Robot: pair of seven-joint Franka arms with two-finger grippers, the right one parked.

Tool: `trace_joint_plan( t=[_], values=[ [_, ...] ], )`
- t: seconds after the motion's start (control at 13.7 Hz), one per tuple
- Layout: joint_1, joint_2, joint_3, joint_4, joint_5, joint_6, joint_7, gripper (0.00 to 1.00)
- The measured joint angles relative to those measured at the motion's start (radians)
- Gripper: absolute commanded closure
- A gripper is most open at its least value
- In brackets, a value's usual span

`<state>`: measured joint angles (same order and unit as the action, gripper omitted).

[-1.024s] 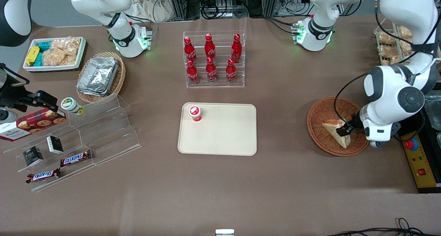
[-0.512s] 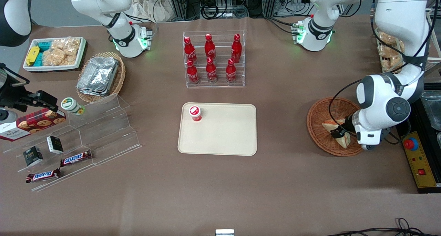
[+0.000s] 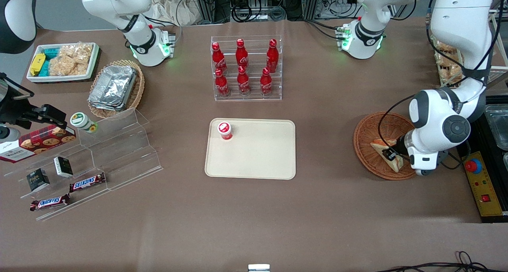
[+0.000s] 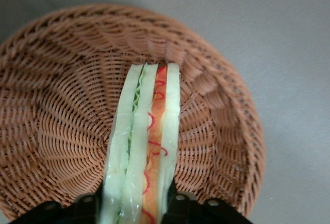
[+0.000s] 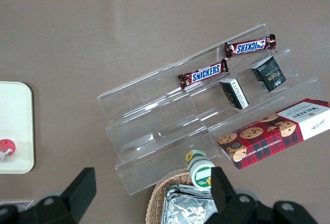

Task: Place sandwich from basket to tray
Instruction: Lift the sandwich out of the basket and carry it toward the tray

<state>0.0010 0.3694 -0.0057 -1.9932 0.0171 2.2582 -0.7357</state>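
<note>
Front view: a brown counter (image 3: pixel 254 208) carries a round reddish-brown wicker basket (image 3: pixel 367 135) toward the working arm's end, and in it a triangular sandwich (image 3: pixel 380 146) of pale bread stands on edge. The left arm's gripper (image 3: pixel 390 155) reaches down into the basket and pinches the sandwich between its dark fingers. Well apart, at the middle of the counter, lies the beige tray (image 3: pixel 258 155), with a small red-capped cup (image 3: pixel 225 130) standing in one corner. Farther from the camera than the tray is a clear rack of red bottles (image 3: pixel 246 69). Toward the parked arm's end sit a tan basket of foil containers (image 3: pixel 115 87), a white bin of snacks (image 3: pixel 63 61) and a clear stepped stand (image 3: pixel 103 157) with chocolate bars. Left wrist view: the sandwich (image 4: pixel 147 147) fills the middle, layers of bread with green and orange-red filling facing the camera, its end held between the gripper's (image 4: pixel 135 206) two black fingers (image 4: pixel 178 203), with the woven basket (image 4: pixel 56 110) under it. Right wrist view: the stepped stand (image 5: pixel 196 116) holds chocolate bars (image 5: pixel 203 73), and a corner of the tray (image 5: pixel 18 126) shows.
</note>
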Motion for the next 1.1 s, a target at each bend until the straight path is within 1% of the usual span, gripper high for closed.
trace_joint_plan(
  t=[0.15, 0.29, 0.44, 0.59, 0.73, 0.88, 1.02, 1.1],
  values=[
    [0.0, -0.013, -0.002, 0.081, 0.0, -0.097, 0.009, 1.0],
    [0.0, -0.025, -0.013, 0.21, 0.0, -0.265, 0.041, 1.0],
    [-0.001, -0.035, -0.05, 0.357, -0.001, -0.415, 0.057, 1.0],
    [-0.004, -0.04, -0.106, 0.463, -0.003, -0.498, 0.066, 1.0],
    [-0.011, -0.039, -0.184, 0.53, -0.003, -0.555, 0.067, 1.0],
    [-0.018, -0.023, -0.276, 0.55, -0.004, -0.56, 0.068, 1.0],
    [-0.045, 0.038, -0.349, 0.587, -0.003, -0.527, 0.068, 1.0],
    [-0.075, 0.083, -0.361, 0.618, -0.003, -0.509, 0.068, 1.0]
  ],
)
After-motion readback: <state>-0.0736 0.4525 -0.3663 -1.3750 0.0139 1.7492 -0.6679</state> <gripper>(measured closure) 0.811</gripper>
